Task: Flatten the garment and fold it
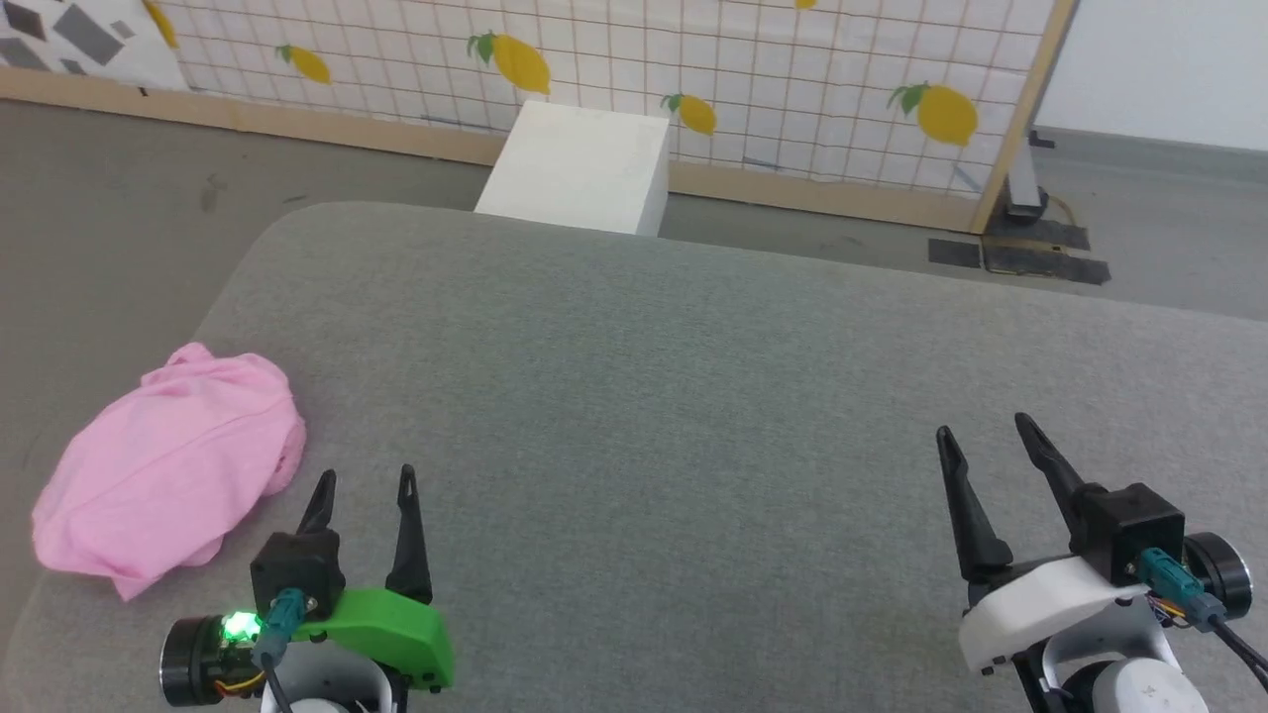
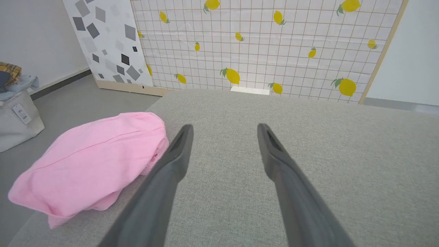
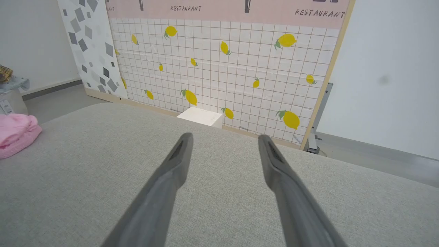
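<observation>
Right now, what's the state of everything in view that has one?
garment: crumpled in a heap at the left edge of the grey surface, not flattened, unfolded
left end effector: open, empty, beside the garment
right end effector: open, empty, over bare surface

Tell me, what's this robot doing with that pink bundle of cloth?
It is holding nothing right now. The pink garment lies bunched up near the left edge of a grey padded surface. The robot's left hand is open just beside it, not touching it, and its right hand is open too, far off on the other side. The flattening and folding have not begun.
</observation>
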